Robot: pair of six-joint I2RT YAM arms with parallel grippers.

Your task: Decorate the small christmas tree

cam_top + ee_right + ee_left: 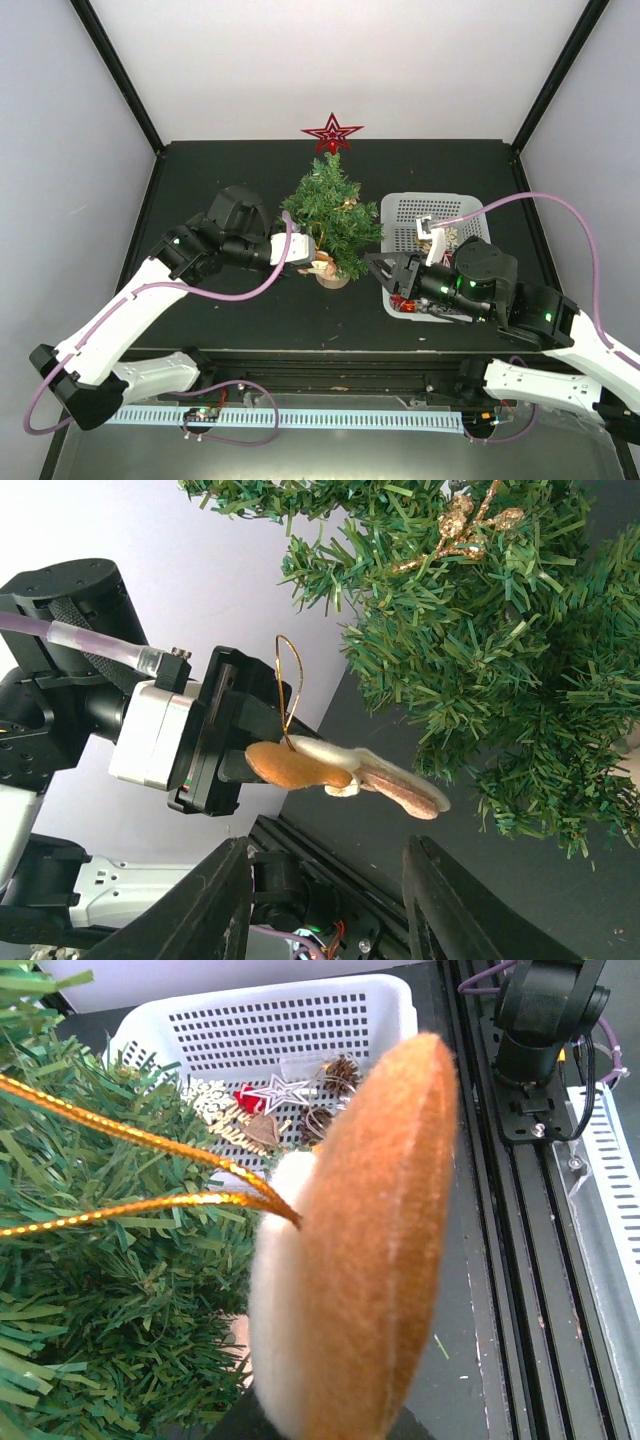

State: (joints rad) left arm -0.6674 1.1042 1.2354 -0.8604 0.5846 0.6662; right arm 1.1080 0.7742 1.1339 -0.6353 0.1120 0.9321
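Observation:
The small christmas tree [330, 215] stands mid-table on a wooden stump base [333, 278]. My left gripper [312, 258] is at its lower left side, shut on a brown and white felt ornament [322, 264] with a gold loop [288, 685]. That ornament [370, 1250] fills the left wrist view and hides the jaws there. In the right wrist view it [330, 770] sticks out of the left gripper [245, 752] towards the branches [480, 650]. My right gripper [328, 855] is open well to the right of the ornament, with nothing between its fingers.
A white basket [400, 205] with several ornaments stands right of the tree, under my right arm. A red star [332, 133] sits on top of the tree. A gold glitter sprig [460, 525] hangs in the branches.

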